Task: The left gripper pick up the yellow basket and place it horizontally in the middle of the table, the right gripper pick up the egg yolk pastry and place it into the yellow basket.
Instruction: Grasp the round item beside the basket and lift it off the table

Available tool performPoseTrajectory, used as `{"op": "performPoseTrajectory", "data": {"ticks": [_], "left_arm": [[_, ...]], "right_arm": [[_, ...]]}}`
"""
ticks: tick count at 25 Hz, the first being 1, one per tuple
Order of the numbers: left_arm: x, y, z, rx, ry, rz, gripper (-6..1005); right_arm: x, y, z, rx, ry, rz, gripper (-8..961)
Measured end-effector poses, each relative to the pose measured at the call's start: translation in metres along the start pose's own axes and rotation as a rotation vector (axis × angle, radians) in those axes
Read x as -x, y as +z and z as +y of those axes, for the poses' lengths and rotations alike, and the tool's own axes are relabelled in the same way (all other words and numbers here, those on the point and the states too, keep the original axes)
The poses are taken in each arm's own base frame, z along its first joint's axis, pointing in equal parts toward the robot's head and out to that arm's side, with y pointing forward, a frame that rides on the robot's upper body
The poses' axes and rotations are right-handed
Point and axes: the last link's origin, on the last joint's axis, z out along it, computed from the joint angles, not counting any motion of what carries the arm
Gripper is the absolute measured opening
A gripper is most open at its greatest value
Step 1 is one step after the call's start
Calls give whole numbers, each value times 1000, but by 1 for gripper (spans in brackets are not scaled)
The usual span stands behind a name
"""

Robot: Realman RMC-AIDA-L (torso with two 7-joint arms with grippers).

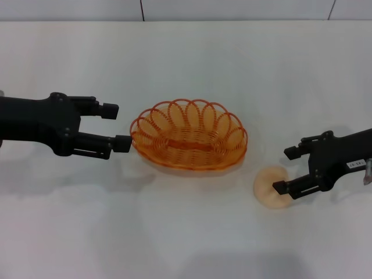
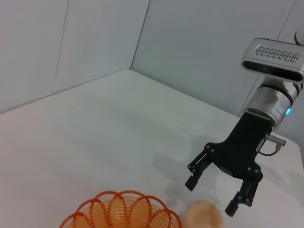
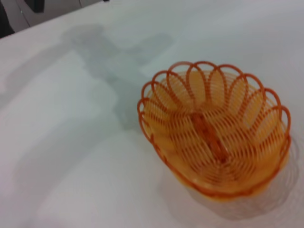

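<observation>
Fingers of the black two-fingered right gripper (image 1: 287,170) stand spread wide at the lower right of the head view, holding nothing, the lower one hovering above the small round cream-beige egg yolk pastry (image 1: 271,187). Left of it, mid-frame, sits the oval orange-yellow wire basket (image 1: 189,135), lying lengthways and unoccupied. At centre left the black left gripper (image 1: 115,127) is also open, its tips right beside the basket's rim. The basket step looks done; the pastry pick-up seems in hand, calling for centring over the pastry and closing. Everything rests on the plain white table (image 1: 186,244), pale wall panels behind.
</observation>
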Motion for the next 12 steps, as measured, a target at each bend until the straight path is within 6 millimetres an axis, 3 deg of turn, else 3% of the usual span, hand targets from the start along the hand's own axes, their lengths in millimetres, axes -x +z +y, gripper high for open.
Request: {"op": "performPoseTrajectory", "data": {"ticks": [12], "left_arm": [[-2,1,-2,-8,1,3,863]], "right_arm": [[-2,7,2,4,-24,45,727]]}}
